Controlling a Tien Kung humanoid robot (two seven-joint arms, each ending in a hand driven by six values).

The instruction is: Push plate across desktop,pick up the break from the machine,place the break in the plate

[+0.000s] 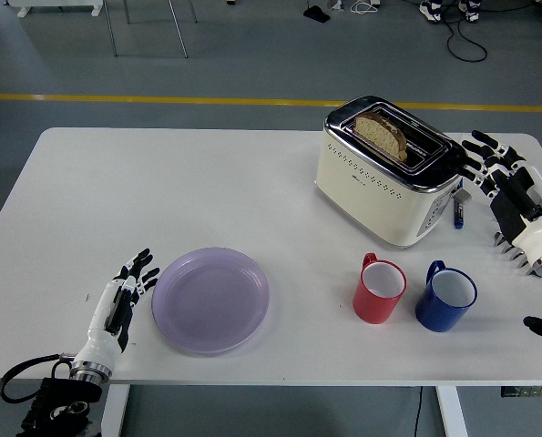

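left black-and-white robot hand low at near-left, fingers extended, flat. right black-and-white robot hand at far right, fingers spread, empty.

On the table, the plate lies near the front edge, left of centre. The left hand sits just beside the plate's left rim. The toaster stands toward the back right, with a slice of bread upright in its slot. Two mugs stand in front of the toaster, one mug to the left of the other mug. The right hand is just right of the toaster.
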